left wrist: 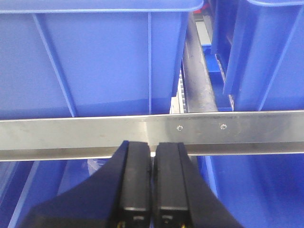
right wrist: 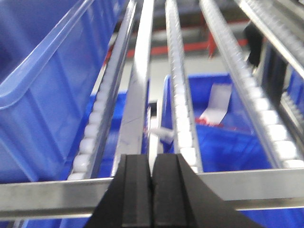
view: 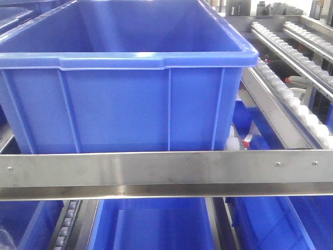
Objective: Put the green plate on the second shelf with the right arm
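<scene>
The green plate is out of view in every frame. In the left wrist view my left gripper [left wrist: 152, 148] is shut with nothing between its black fingers, its tips level with a steel front rail [left wrist: 71, 135] of the rack. My right gripper [right wrist: 152, 161] is also shut and empty in the right wrist view, its tips over another steel crossbar [right wrist: 47, 197] and pointing along the roller tracks [right wrist: 178, 95]. Neither gripper shows in the front-facing view.
A large blue bin [view: 125, 78] sits on the shelf behind the steel rail [view: 166, 174]. More blue bins [view: 151, 224] stand on the level below. White roller conveyor lanes [view: 291, 88] run to the right. A blue bin wall [right wrist: 42, 85] rises left of the right gripper.
</scene>
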Robot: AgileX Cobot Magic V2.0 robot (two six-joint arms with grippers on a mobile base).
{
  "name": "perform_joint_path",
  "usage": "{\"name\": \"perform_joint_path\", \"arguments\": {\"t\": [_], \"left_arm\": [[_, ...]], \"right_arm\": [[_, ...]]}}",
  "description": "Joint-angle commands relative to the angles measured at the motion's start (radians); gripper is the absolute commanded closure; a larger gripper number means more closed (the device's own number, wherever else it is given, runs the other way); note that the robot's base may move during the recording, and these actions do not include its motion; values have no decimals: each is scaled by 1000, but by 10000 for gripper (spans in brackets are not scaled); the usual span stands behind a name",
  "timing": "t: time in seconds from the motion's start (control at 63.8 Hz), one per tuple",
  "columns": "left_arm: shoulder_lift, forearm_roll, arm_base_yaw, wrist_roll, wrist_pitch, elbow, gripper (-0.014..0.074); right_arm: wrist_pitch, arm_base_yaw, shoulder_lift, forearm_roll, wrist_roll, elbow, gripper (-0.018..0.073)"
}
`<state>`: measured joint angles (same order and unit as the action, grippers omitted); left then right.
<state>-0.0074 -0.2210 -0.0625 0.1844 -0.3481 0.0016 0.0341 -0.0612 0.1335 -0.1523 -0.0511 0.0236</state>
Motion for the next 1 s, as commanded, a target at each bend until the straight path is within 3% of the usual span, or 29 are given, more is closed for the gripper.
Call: {"name": "perform_joint_path", "arguments": {"t": [0.0, 0.157, 0.642, 0.815, 0.987], "left_arm": [[-20, -4, -3, 5, 63, 42, 472], [-20, -4, -3, 5, 63, 42, 472], [-20, -4, -3, 5, 63, 42, 472], [-20, -4, -3, 5, 63, 42, 472], [-20, -4, -3, 5, 63, 42, 472]], "right_arm": [[24, 23, -76, -10, 5, 0, 507], [-57, 40, -165, -10, 5, 2, 507], [-54, 40, -161, -33, 1, 2, 507], [-44, 40, -161, 195, -200, 2, 507], [-44, 40, -161, 219, -243, 2, 507]]}}
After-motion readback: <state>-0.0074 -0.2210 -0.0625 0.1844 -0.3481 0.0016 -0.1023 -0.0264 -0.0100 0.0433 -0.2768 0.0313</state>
